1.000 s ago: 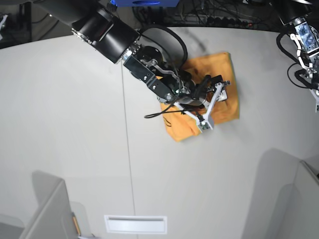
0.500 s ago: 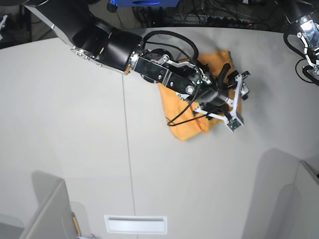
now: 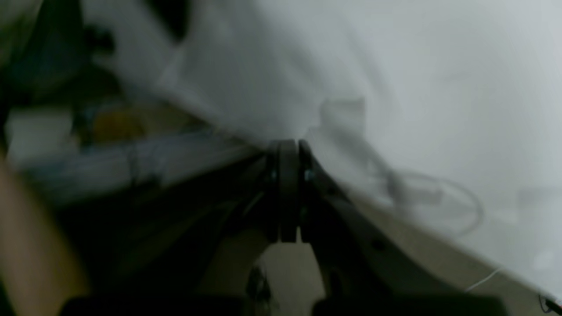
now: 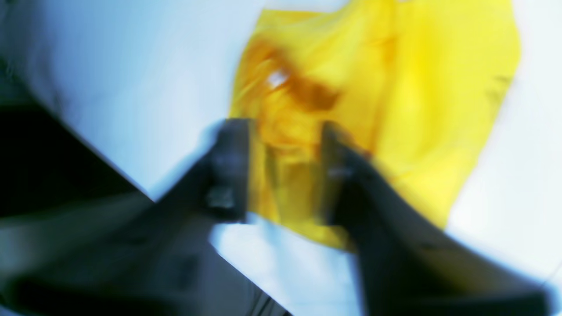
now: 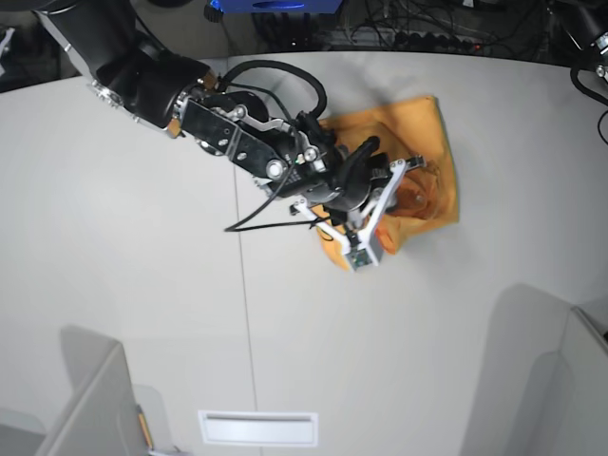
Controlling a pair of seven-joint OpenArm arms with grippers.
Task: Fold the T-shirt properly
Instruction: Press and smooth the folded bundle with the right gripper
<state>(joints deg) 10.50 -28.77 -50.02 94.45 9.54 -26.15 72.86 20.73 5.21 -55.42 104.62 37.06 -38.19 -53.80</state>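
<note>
The T-shirt (image 5: 429, 128) lies as a folded light orange bundle on the white table (image 5: 142, 237), right of its middle. My right arm reaches in from the upper left, and its gripper (image 5: 388, 188) hovers over the bundle's lower left part. In the blurred right wrist view the T-shirt (image 4: 417, 87) fills the upper middle, and the right gripper (image 4: 281, 175) has its jaws apart with fabric showing between them. In the dark, blurred left wrist view my left gripper (image 3: 287, 188) is shut and empty, away from the cloth. Only a sliver of the left arm (image 5: 597, 52) shows at the top right.
A seam (image 5: 242, 266) runs down the table left of the T-shirt. Grey chair-like shapes stand at the bottom left (image 5: 95, 399) and bottom right (image 5: 541, 370). A white slot (image 5: 258, 427) sits at the front edge. Cables (image 5: 427, 28) lie behind the table.
My right arm has swung out to the right over the T-shirt and back left; its gripper is now over the bundle's lower left. The left arm has drawn back toward the top right corner.
</note>
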